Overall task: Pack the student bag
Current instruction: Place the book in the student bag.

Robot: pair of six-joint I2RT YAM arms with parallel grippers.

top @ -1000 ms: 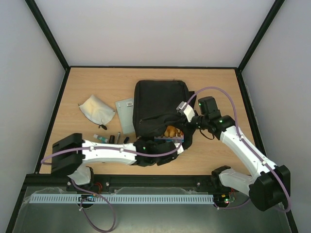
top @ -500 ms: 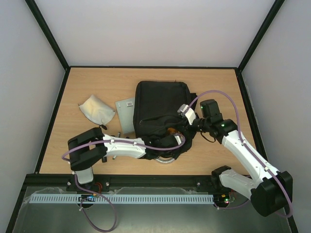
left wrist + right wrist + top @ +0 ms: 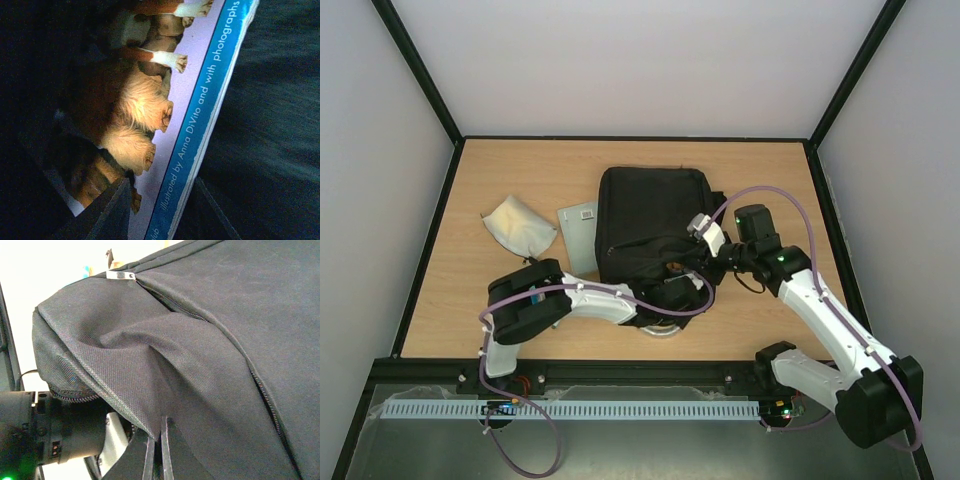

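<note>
I am watching the wooden desk (image 3: 760, 170) from above, and the student bag (image 3: 645, 205) is lying flat at its middle, black, its mouth turned toward the arm bases. The left arm (image 3: 590, 298) is folding low across the near desk edge, elbow out to the left, forearm running right and disappearing into the bag's mouth. The right arm (image 3: 820, 305) is reaching up and leftward from its base, wrist bent down at the bag's right side. A grey flat pad (image 3: 578, 235) is lying against the bag's left edge, and a cream pouch (image 3: 518, 226) is sitting further left, apart from it. Through the left wrist camera I am seeing a picture book (image 3: 150, 100) with furry animal legs and a blue border, in the dark inside the bag. The left pincer (image 3: 161, 180) is straddling that blue edge; I cannot tell whether it is gripping. The right pincer (image 3: 156, 440) is pinching narrow on a fold of the bag's fabric, holding it lifted
</note>
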